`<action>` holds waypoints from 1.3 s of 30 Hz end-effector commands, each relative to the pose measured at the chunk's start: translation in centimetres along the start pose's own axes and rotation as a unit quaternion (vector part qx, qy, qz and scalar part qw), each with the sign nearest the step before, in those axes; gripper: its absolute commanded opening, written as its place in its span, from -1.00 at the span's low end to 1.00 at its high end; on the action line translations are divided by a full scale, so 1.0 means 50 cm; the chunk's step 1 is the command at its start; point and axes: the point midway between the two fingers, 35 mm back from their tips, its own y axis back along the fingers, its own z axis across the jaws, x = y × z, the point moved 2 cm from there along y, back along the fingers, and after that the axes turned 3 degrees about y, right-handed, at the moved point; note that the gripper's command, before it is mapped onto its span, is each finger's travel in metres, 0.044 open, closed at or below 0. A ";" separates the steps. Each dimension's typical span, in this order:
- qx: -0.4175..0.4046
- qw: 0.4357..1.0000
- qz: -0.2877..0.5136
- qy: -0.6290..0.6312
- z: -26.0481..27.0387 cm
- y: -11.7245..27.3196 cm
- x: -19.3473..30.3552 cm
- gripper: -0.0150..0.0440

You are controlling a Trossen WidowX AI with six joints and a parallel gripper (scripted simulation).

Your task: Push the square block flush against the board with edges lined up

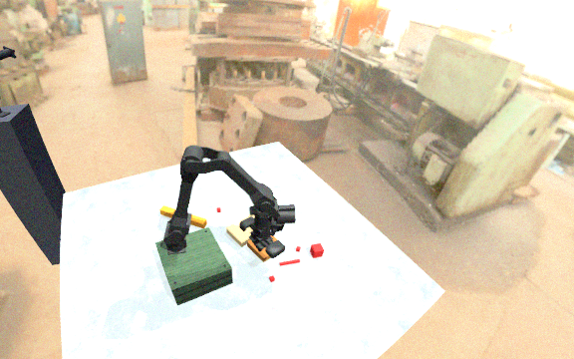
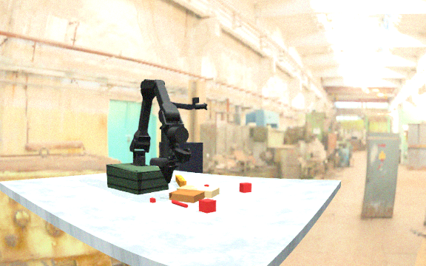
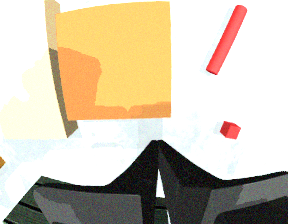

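Observation:
The square block is orange [image 1: 257, 251] [image 2: 187, 196] [image 3: 130, 60] and lies flat beside the cream board [image 1: 237, 235] [image 2: 212, 191] [image 3: 32, 102]. In the wrist view a strip of the board's brown side shows along the block's left edge; I cannot tell whether they touch fully. Their lower corners there lie near each other, the board's a little lower in the picture. My gripper [image 2: 168, 182] [image 3: 156, 145] is shut and empty. Its tips are on the green box's side of the block, clear of it in the wrist view. In the top view the arm hides part of both parts.
The green base box [image 1: 194, 256] [image 2: 137, 177] stands behind the gripper. A red stick [image 1: 289, 262] [image 2: 180, 203] [image 3: 226, 40], a small red cube [image 1: 272, 278] [image 2: 152, 200] [image 3: 230, 130] and a larger red cube [image 1: 317, 250] [image 2: 207, 205] lie near the block. A yellow bar [image 1: 192, 216] [image 2: 180, 180] lies behind.

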 end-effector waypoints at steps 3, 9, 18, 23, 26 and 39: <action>-0.002 1.000 -0.002 -0.002 0.001 -0.012 0.042 -0.49; -0.002 1.000 -0.002 -0.002 0.001 -0.119 0.041 -0.49; -0.002 1.000 -0.002 -0.002 -0.001 -0.118 0.030 -0.49; -0.002 1.000 -0.002 -0.002 -0.004 -0.117 0.014 -0.49; -0.002 1.000 -0.003 -0.002 -0.005 -0.117 0.004 -0.49; -0.002 1.000 -0.003 -0.002 -0.009 -0.116 -0.031 -0.49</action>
